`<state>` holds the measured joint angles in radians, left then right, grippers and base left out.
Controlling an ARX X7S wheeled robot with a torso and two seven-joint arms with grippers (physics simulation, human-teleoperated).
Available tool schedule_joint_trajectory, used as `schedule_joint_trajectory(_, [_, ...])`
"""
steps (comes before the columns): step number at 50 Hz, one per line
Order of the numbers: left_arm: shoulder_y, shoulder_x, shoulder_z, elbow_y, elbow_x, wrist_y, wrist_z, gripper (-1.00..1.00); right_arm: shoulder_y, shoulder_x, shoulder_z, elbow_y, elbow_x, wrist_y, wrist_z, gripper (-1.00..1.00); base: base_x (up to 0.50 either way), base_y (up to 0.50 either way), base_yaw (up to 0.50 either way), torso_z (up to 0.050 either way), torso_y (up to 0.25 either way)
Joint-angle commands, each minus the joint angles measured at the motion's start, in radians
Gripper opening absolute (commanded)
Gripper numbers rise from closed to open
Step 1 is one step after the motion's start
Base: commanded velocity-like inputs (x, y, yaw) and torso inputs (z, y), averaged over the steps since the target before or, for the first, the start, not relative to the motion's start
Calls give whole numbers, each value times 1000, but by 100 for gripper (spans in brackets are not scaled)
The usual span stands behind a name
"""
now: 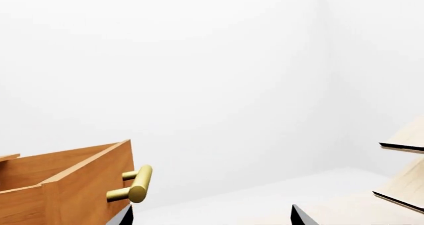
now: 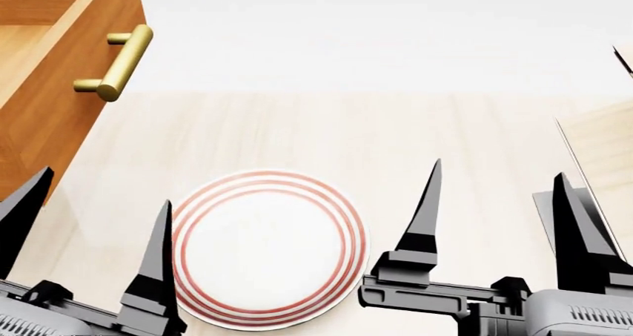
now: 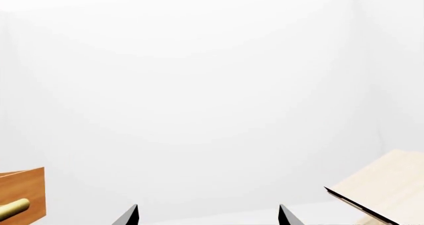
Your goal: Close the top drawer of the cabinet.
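The top drawer [image 2: 55, 76] is an orange-brown wooden box pulled out at the head view's upper left, with a brass bar handle [image 2: 121, 61] on its front. It also shows in the left wrist view [image 1: 73, 187] with its handle [image 1: 137, 184], and at the edge of the right wrist view [image 3: 23, 195]. The rest of the cabinet is out of view. My left gripper [image 2: 94, 217] is open and empty, just in front of the drawer front. My right gripper [image 2: 494, 202] is open and empty, further right.
A white plate with red rings [image 2: 267, 247] lies on the pale wood tabletop [image 2: 396, 128] between my grippers. Pale slanted boards [image 2: 603, 150] stand at the right edge, also in the left wrist view [image 1: 404, 185] and right wrist view [image 3: 384, 185].
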<state>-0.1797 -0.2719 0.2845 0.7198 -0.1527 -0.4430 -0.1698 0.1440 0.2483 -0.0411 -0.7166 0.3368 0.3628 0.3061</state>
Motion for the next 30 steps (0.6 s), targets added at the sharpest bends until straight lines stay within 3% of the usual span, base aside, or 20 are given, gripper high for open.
schedule_joint_trajectory(1, [-46, 5, 32, -10, -3, -31, 8, 100, -2, 7, -3, 10, 11, -12, 6, 100, 0, 0, 0, 0, 0])
schedule_joint_trajectory(11, [-136, 37, 61, -115, 13, -52, 2, 100, -9, 16, 5, 5, 26, -21, 13, 100, 0, 0, 0, 0, 0])
schedule_joint_trajectory(14, [-170, 53, 33, -148, -36, -111, 11, 100, -9, 16, 5, 12, 31, -26, 13, 100, 0, 0, 0, 0, 0])
schedule_joint_trajectory(15, [-296, 114, -38, -283, -102, -240, -6, 100, -4, 17, 4, 10, 38, -22, 12, 100, 0, 0, 0, 0, 0])
schedule_joint_trajectory(30, [-313, 117, -42, -315, -115, -237, -19, 100, -10, 26, -4, 18, 42, -36, 18, 100, 0, 0, 0, 0, 0])
